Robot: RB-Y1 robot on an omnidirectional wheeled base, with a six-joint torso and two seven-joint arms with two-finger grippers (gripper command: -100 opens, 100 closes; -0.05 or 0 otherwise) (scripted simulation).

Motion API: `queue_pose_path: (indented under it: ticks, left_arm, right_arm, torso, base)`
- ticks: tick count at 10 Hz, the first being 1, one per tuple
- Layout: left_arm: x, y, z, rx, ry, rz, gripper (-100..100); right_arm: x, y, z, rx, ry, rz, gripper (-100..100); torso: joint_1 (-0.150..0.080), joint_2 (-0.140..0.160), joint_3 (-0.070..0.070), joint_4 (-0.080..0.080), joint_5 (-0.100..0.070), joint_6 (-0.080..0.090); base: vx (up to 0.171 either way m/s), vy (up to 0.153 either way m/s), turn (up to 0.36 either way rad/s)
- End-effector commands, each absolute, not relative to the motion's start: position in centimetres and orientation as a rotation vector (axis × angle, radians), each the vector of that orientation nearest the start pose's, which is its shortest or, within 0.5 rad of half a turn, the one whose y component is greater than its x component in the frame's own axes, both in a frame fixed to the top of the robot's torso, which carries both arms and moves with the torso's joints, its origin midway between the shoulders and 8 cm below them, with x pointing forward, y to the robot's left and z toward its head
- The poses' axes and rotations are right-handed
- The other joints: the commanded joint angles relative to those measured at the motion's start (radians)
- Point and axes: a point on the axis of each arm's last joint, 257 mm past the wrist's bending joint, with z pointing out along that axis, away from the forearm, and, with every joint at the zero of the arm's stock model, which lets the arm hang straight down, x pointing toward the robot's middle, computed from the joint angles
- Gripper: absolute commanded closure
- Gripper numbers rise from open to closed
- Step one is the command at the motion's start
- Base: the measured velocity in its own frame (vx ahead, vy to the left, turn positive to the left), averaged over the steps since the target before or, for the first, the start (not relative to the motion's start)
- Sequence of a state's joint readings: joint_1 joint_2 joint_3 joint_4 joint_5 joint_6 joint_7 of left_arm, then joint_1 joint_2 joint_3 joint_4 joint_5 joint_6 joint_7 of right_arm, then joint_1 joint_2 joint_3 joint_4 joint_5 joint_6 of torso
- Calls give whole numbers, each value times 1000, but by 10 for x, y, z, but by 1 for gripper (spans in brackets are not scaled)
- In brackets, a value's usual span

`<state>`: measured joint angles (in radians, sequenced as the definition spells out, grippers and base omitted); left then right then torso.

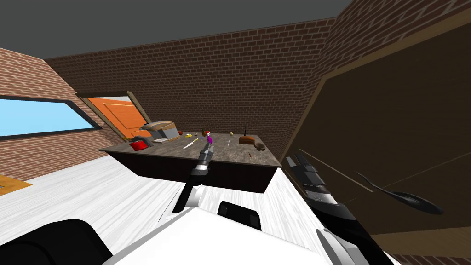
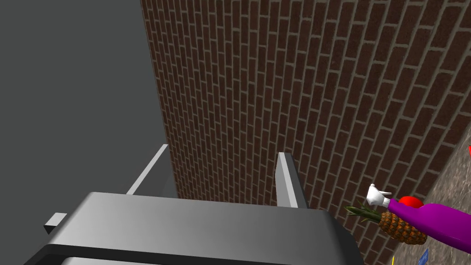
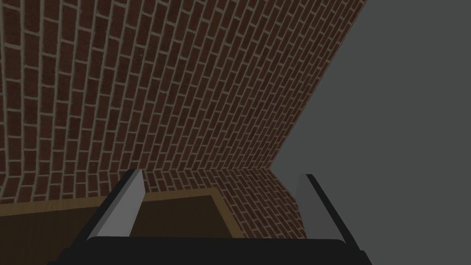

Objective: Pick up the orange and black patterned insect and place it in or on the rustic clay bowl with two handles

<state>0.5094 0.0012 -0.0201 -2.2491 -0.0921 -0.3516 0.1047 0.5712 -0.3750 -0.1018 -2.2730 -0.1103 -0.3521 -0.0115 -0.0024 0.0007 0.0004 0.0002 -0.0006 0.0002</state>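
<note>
Left tool (image 1: 210, 148), fingers parted and empty, above the bench (image 1: 227, 154); insect (image 1: 250, 155), a tiny orange-dark sliver on the bench, lies apart to that tool's right; right tool (image 1: 294, 158) likewise open.

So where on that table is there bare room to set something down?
Two bare patches on the table: along the near edge between the red object and the left pincer, and between that pincer and the brown block. Crowded: the far left corner around the grey box, and beside the purple bottle.
</note>
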Motion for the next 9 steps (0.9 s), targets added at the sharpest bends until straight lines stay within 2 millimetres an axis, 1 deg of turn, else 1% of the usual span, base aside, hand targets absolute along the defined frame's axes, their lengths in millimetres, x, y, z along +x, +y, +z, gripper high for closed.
queue_pose_path:
  ticks: [1, 2, 3, 4, 5, 6, 7, 8, 9]
  left_arm:
    - [373, 271, -24, -803, 762, -1303, 0]
    - [373, 271, -24, -803, 762, -1303, 0]
    - [373, 271, -24, -803, 762, -1303, 0]
    - [373, 271, -24, -803, 762, -1303, 0]
    - [373, 271, -24, -803, 762, -1303, 0]
    - [373, 271, -24, -803, 762, -1303, 0]
    - [373, 271, -24, -803, 762, -1303, 0]
    - [373, 271, -24, -803, 762, -1303, 0]
    - [373, 271, -24, -803, 762, -1303, 0]
  right_arm:
    - [363, -310, -32, 626, 1034, 1195, -100]
    - [364, -308, -31, 609, 1053, 1194, -100]
    - [366, -313, -41, 628, 1082, 1195, -100]
    - [366, -311, -40, 607, 1105, 1193, -100]
    - [368, -317, -50, 629, 1135, 1193, -100]
    - [369, -314, -50, 607, 1159, 1190, -100]
    - [370, -321, -61, 634, 1188, 1188, -100]
    - [371, -319, -60, 611, 1213, 1184, -100]
    - [372, -326, -72, 639, 1245, 1180, -100]
  torso:
    - [0, 0, 0, 0, 0, 0]
    - [0, 0, 0, 0, 0, 0]
    - [0, 0, 0, 0, 0, 0]
    - [0, 0, 0, 0, 0, 0]
    - [1, 0, 0, 0, 0, 0]
    - [0, 0, 0, 0, 0, -1]
    - [0, 0, 0, 0, 0, 0]
    - [0, -1, 0, 0, 0, 0]
    - [1, -1, 0, 0, 0, 0]
  base:
    - [-16, -31, 173]
    - [-14, -31, 98]
    - [-22, -21, 161]
    - [-18, -21, 87]
    - [-22, -26, 206]
    - [-16, -28, 92]
    - [-14, -20, 181]
    - [-11, -16, 98]
    - [-15, -8, 186]
